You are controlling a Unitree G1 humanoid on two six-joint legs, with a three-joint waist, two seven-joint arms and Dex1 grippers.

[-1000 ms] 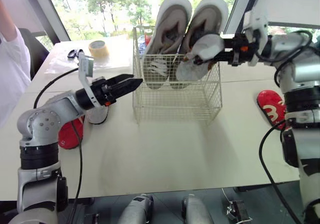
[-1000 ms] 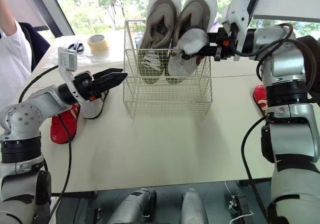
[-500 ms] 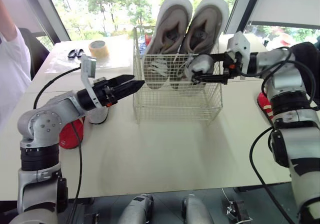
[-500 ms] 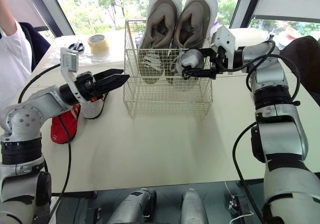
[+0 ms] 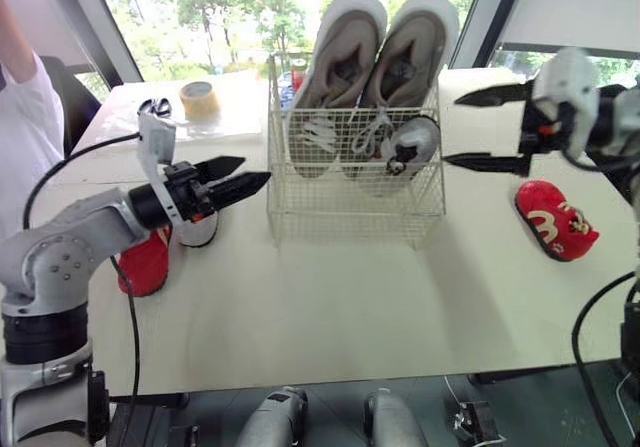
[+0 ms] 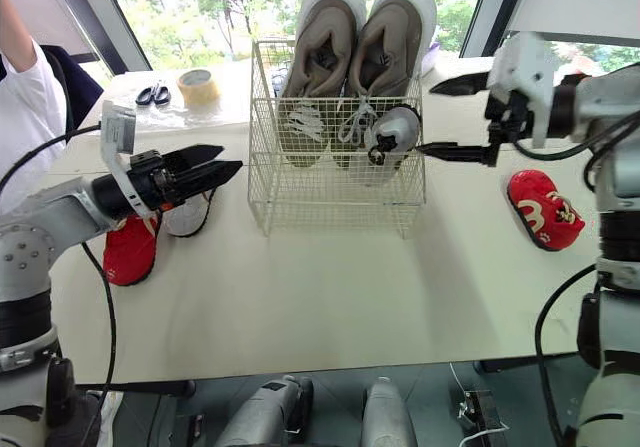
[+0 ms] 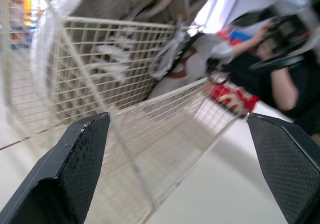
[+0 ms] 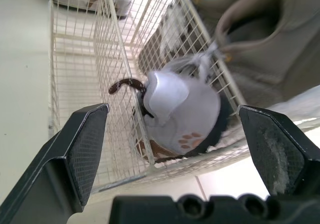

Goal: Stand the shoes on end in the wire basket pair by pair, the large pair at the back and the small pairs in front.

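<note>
Okay so one small grey shoe (image 5: 410, 147) sits front-right in the wire basket (image 5: 350, 205) before the large pair (image 5: 385, 57), right gripper (image 5: 450, 129) and left gripper (image 5: 252, 170) both splayed open and empty, so next is probably grabbing the white shoe (image 5: 196, 231) beside the left one.

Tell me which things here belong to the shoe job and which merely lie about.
Job: wire basket, large beige pair, small grey shoe inside, red shoe at the right, red shoe at the left, white shoe beside it.
Lying about: tape roll, scissors.
</note>
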